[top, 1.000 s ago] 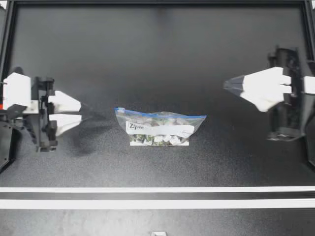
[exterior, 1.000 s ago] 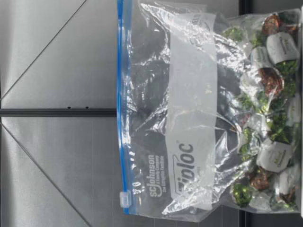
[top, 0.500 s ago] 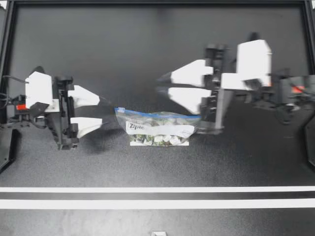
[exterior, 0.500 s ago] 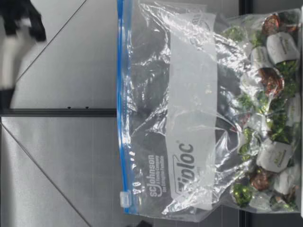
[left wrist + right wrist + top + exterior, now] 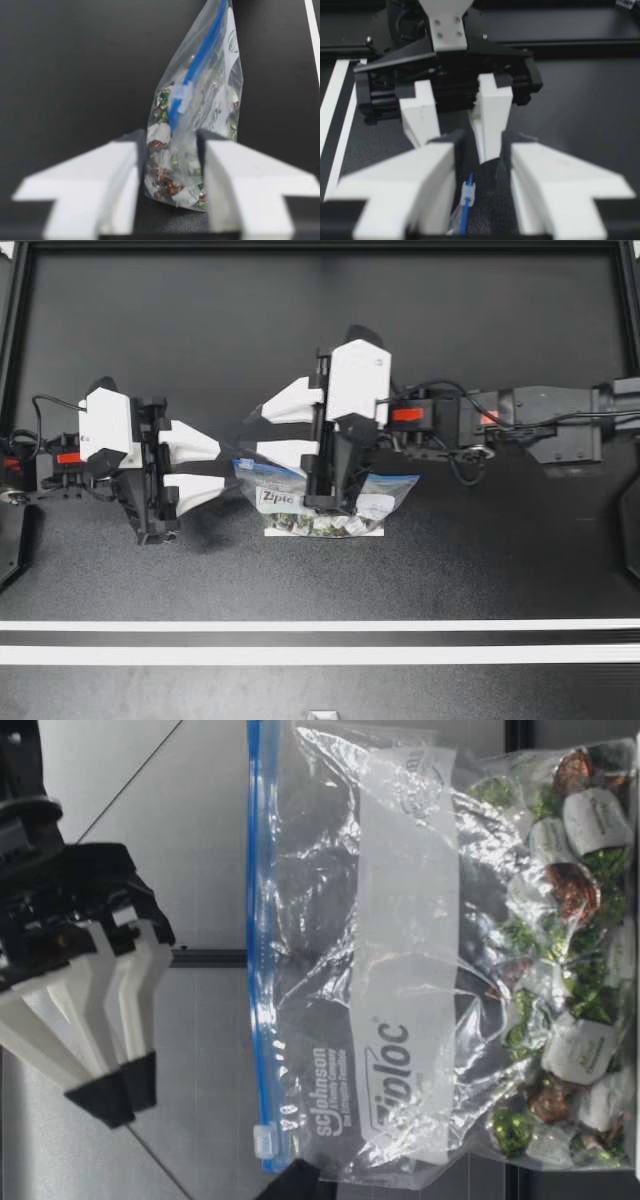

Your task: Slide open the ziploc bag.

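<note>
A clear plastic zip bag with a blue seal strip (image 5: 285,500), filled with foil-wrapped sweets (image 5: 570,1020), stands upright near the middle of the matte black table (image 5: 300,340), seal uppermost. A small pale slider tab (image 5: 179,97) sits on the strip at the end facing the left gripper (image 5: 222,468). That gripper is raised off the table with its white fingers (image 5: 235,185) spread, and the left wrist view shows the bag's narrow end just between the tips; whether they touch it cannot be told. The right gripper (image 5: 255,432) hangs above the bag's slider end, apart from the strip in the low view, pointing toward the left one. Its fingers are also spread, with the slider tab (image 5: 468,192) below the gap between them
</note>
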You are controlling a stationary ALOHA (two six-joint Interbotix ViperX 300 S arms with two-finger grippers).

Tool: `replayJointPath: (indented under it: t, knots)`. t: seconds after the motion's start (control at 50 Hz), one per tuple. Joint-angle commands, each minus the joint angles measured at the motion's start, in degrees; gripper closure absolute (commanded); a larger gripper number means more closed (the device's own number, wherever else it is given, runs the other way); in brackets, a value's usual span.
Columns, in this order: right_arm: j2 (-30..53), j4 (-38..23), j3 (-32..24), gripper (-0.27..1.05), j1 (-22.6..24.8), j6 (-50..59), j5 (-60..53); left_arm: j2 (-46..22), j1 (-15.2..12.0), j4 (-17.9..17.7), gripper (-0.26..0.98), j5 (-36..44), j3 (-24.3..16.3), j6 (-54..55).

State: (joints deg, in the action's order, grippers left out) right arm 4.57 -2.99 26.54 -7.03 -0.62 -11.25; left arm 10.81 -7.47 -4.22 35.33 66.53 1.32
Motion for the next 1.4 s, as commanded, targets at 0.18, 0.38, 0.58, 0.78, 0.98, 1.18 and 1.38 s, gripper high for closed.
replayJointPath:
  t: [0.18,0.38,0.58,0.78,0.98,1.18,1.38]
  knots:
    - [2.5,-0.1,-3.6,0.33,0.8,-0.1,3.6,0.4,-0.1,0.1,0.89,2.4,-0.8,-0.1]
    - [4.7,-0.1,-4.6,0.32,1.3,-0.1,6.2,0.4,-0.1,0.4,0.93,2.5,-0.7,-0.2]
    - [5.2,-0.8,-4.8,0.32,1.4,-0.2,8.6,0.4,-0.1,1.1,0.93,2.5,-0.6,-0.2]
    - [5.0,-1.7,-5.2,0.37,1.4,0.0,10.6,0.5,0.0,1.3,0.93,2.4,-0.9,-0.2]
    - [5.2,-1.6,-6.6,0.59,1.6,0.2,12.8,0.5,-0.1,1.3,0.93,2.2,-0.6,-0.1]
    - [4.3,-1.6,-7.9,0.87,1.7,0.0,19.2,0.6,-0.1,1.1,0.93,2.2,-0.4,0.0]
    - [1.3,-2.7,-8.9,0.95,1.7,-0.3,28.7,1.0,-0.1,-0.1,0.93,2.9,0.5,-0.3]
